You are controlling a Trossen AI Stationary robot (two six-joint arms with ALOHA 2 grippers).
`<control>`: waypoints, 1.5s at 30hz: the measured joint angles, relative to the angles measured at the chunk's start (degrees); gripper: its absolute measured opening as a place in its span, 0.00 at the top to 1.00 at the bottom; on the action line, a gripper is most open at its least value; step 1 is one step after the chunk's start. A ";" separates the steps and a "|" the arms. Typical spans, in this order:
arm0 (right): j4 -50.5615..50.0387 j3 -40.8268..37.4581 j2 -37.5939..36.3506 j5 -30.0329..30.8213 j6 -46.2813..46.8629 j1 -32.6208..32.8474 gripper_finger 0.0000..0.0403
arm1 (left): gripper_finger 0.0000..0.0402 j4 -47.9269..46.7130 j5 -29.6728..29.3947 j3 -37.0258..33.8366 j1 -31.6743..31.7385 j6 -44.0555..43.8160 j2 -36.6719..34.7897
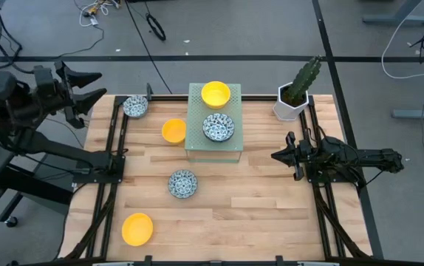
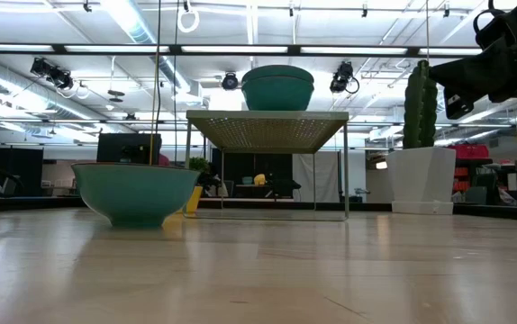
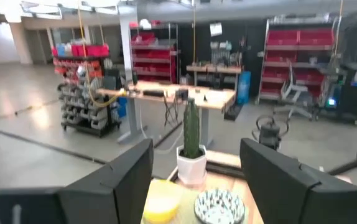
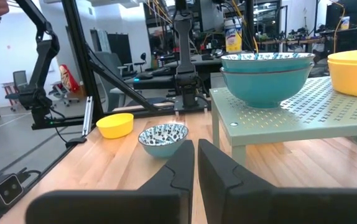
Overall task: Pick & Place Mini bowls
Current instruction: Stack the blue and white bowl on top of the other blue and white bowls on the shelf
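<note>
Bowls on the bench: two yellow bowls, one near the rack and one at the front edge. Two blue-patterned bowls, one in the middle and one at the back left corner.
Bowls on the rack: a stack of two yellow bowls at the back and a stack of two patterned bowls in front of it. Both sit on top of the green rack.
Left gripper: up high off the back left corner of the bench. Its fingers are wide open and hold nothing.
Right gripper: above the right side of the bench. Its fingers are closed and hold nothing.
Cactus pot: at the back right. Leave it alone.
Likely step now: picking which bowl to get.
How to do it well: open the fingers first, come straight down over one side of a bowl's rim, and pinch it gently. The corner patterned bowl is nearest the left gripper.
</note>
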 joint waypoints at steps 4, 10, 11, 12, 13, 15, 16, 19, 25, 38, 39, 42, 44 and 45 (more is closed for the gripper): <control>0.00 0.00 0.00 0.02 0.00 0.01 0.93 | 0.42 -4.32 -0.02 3.45 0.01 -1.57 2.52; 0.01 0.00 0.00 0.00 0.02 0.01 0.93 | 0.47 -5.65 -0.29 4.80 0.00 -3.41 4.31; 0.02 0.00 0.00 0.02 0.02 -0.01 0.93 | 0.49 -5.61 -0.31 4.82 0.00 -3.82 4.41; 0.02 0.00 0.00 0.01 0.00 0.00 0.93 | 0.51 -5.63 -0.31 4.82 0.01 -3.94 4.46; 0.02 0.00 0.00 0.01 0.00 0.00 0.93 | 0.53 -5.61 -0.35 4.82 0.01 -3.96 4.54; 0.02 0.00 0.00 0.00 0.00 -0.01 0.93 | 0.57 -5.49 -0.37 4.82 0.02 -4.22 4.60; 0.02 0.00 0.00 0.00 0.00 -0.01 0.93 | 0.60 -5.47 -0.19 4.82 0.02 -4.40 4.59; 0.02 0.00 0.00 0.00 0.00 -0.01 0.93 | 0.68 -5.08 0.57 4.82 0.00 -4.63 4.60; 0.02 0.00 0.00 0.00 0.00 0.00 0.93 | 0.81 -4.56 1.07 4.82 0.02 -5.25 4.61; 0.02 0.00 0.00 0.01 0.01 0.01 0.93 | 0.99 -3.84 1.09 4.84 0.01 -5.13 5.69; 0.02 0.00 0.00 0.02 0.00 0.01 0.93 | 0.99 -3.66 1.11 4.84 0.02 -4.84 5.75; 0.02 0.00 0.00 0.00 0.00 0.01 0.93 | 0.99 -2.81 2.57 4.82 0.02 -3.89 6.06; 0.02 0.00 0.00 0.02 0.00 0.01 0.93 | 0.99 -1.54 4.71 4.82 0.02 -3.75 6.26; 0.02 0.00 0.00 0.00 0.00 0.01 0.93 | 0.99 -0.59 5.70 4.82 0.00 -3.53 6.43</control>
